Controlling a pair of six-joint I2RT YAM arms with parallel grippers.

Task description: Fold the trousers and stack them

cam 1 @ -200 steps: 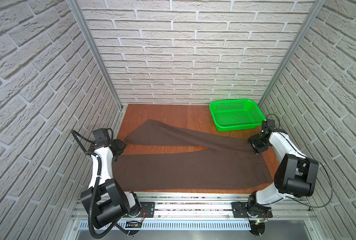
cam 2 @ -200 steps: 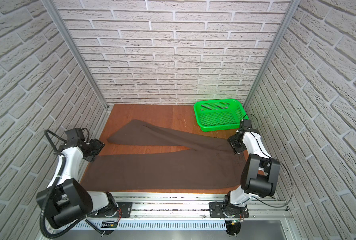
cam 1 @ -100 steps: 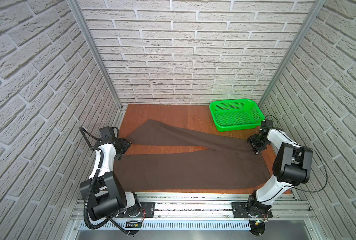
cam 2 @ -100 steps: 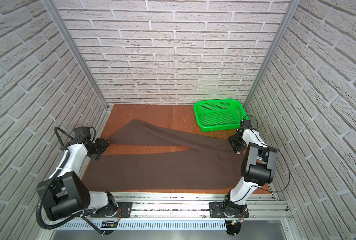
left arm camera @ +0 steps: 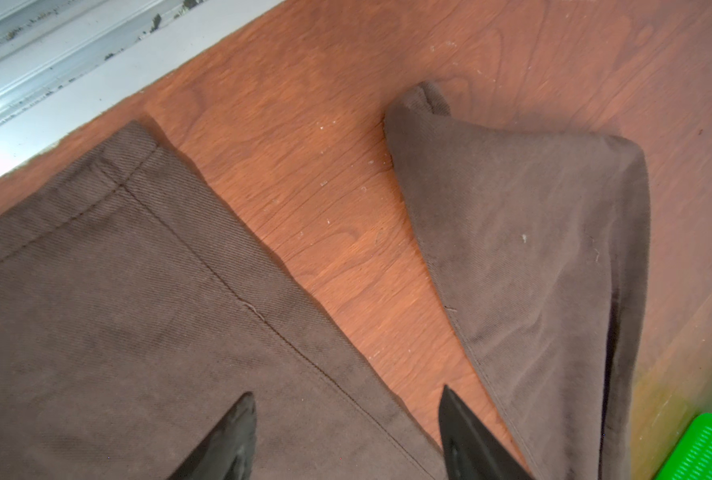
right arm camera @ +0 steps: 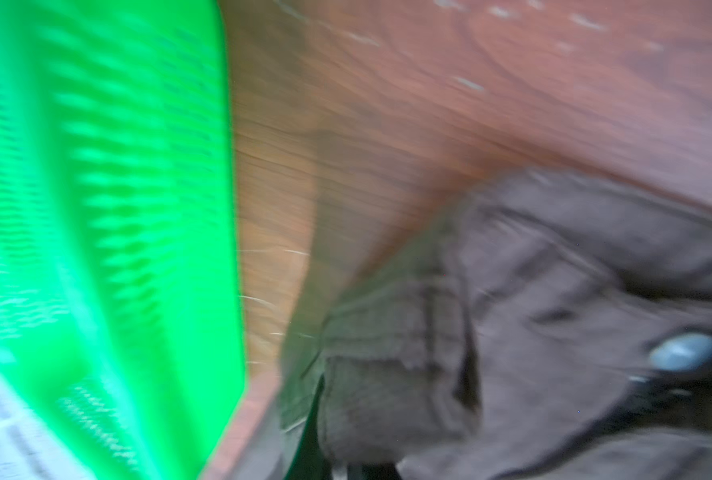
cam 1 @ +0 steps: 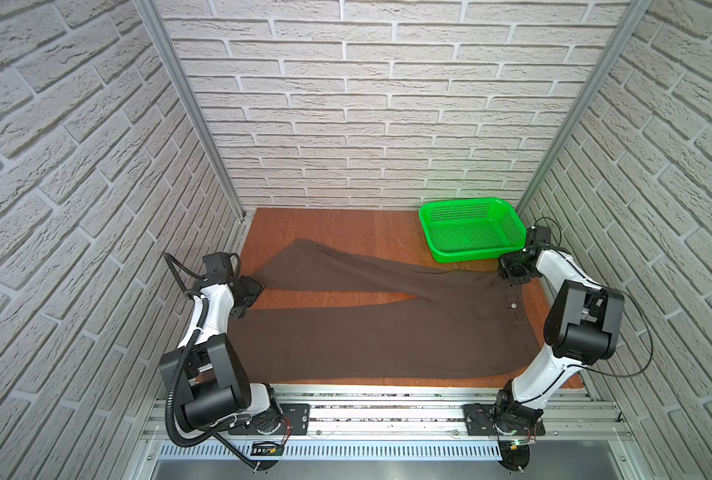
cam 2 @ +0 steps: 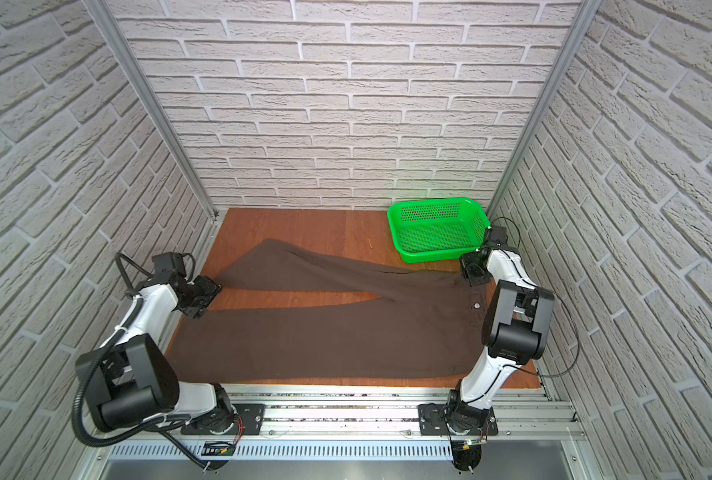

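The dark brown trousers [cam 1: 366, 332] [cam 2: 325, 332] lie flat on the wooden table, legs spread toward the left, waistband with its pale button [cam 1: 513, 305] [right arm camera: 684, 351] on the right. My left gripper [cam 1: 254, 291] [cam 2: 210, 293] [left arm camera: 346, 392] is open high over the inner edge of the near leg [left arm camera: 117, 311], one fingertip above cloth and the other above bare wood beside the far leg's folded end [left arm camera: 533, 249]. My right gripper [cam 1: 508, 272] [cam 2: 468, 272] [right arm camera: 358, 465] is shut on the bunched far corner of the waistband; that wrist view is blurred.
A green mesh basket [cam 1: 466, 204] [cam 2: 433, 203] [right arm camera: 96, 208] stands at the back right, just beyond the right gripper. Brick walls close in on three sides. A metal rail [cam 1: 387, 409] runs along the table's front edge.
The right gripper has closed on the waistband corner. The left gripper is still at the table's left edge by the gap between the leg ends and stays open.
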